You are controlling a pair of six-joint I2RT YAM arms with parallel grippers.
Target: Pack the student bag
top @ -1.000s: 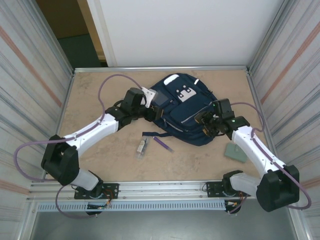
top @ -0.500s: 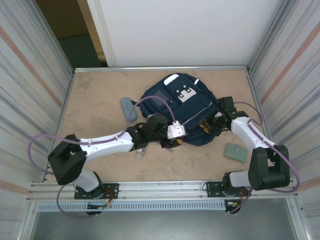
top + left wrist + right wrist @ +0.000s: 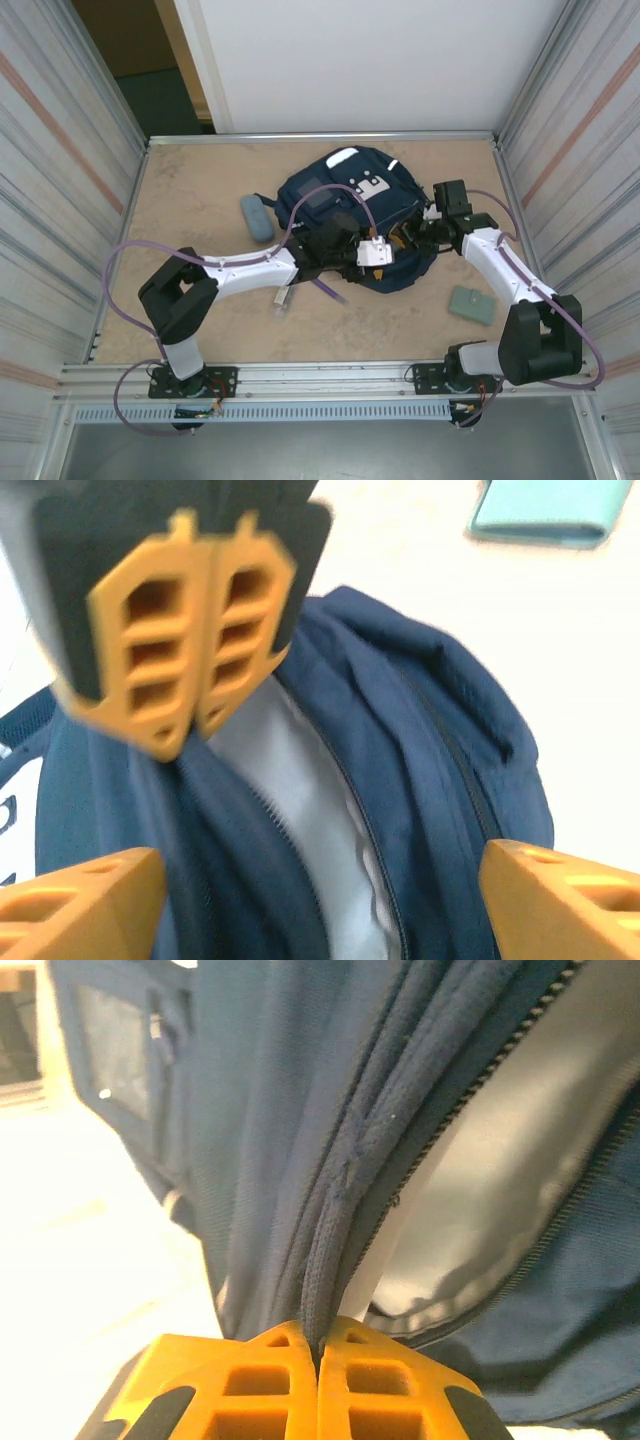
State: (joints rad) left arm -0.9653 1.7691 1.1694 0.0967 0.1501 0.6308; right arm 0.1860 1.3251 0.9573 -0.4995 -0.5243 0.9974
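The student bag (image 3: pixel 345 195) lies flat on the table (image 3: pixel 195 180), a little toward 1 o'clock from the middle, with its white patches facing up. Its edge at about 4 o'clock is unzipped. The gap there shows pale grey lining (image 3: pixel 300 780) beside a row of zip teeth (image 3: pixel 452 765). Folds of navy cloth hide the depth of the pocket, so I cannot tell whether anything lies inside.

The right gripper (image 3: pixel 320 1345) sits at the bag's 3 o'clock side. Its jaws are pressed together on a thick corded seam (image 3: pixel 335 1210) at the rim of the opening. The left gripper (image 3: pixel 320 890) hangs over the same opening from 6 o'clock. Its orange fingers (image 3: pixel 85 895) are spread wide to either side of the gap, gripping nothing.

On the table around the bag:
- A blue-grey case (image 3: pixel 257 217) lies just beside it at 9 o'clock.
- A purple pen (image 3: pixel 326 290) and a small pale item (image 3: pixel 284 295) lie at 7 o'clock, close under the left arm.
- A teal wallet (image 3: pixel 471 304) lies at 4 to 5 o'clock, apart from the bag.
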